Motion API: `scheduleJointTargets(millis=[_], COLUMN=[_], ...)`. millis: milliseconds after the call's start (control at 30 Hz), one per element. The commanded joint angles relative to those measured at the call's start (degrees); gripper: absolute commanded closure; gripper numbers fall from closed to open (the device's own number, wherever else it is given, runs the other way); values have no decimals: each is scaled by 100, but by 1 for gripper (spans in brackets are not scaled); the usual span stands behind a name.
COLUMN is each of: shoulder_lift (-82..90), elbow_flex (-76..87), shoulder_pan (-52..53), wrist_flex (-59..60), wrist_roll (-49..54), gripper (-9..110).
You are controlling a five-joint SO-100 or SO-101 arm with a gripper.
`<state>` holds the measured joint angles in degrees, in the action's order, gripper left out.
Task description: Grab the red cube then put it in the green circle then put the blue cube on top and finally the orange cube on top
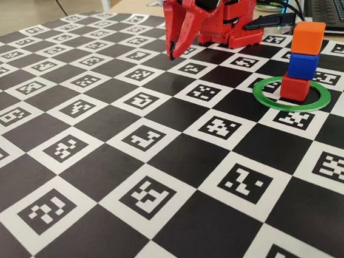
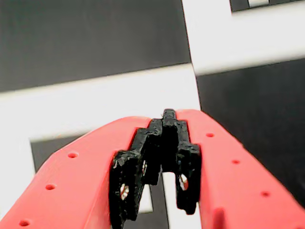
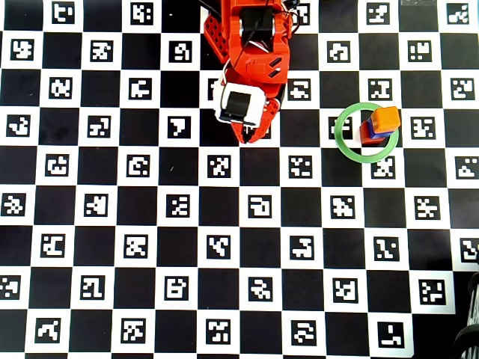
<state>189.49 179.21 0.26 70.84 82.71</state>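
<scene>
While the arm hung apart from the stack:
Gripper [image 1: 175,53]: fingers closed, empty.
Stack: red cube [image 1: 294,87] inside green circle [image 1: 266,103], blue cube [image 1: 303,66] on it, orange cube [image 1: 308,38] topmost.
Place: near the board's [image 1: 165,184] far right edge, fixed view.

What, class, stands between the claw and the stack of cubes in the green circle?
Nothing visible. Only bare checkerboard lies between the shut claw and the stack: red cube inside the green circle, blue cube on it, orange cube on top.
</scene>
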Motion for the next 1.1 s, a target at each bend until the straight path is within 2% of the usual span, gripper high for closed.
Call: scheduleJointTargets(millis=[0, 67, 167, 1067], shoulder_lift=[299, 299, 299, 299], elbow_flex=[237, 237, 237, 237], shoulder_pan=[53, 62, 123, 132], wrist_flex=[650, 765, 765, 765], wrist_roll=[633, 826, 308, 360], gripper=[107, 107, 107, 107])
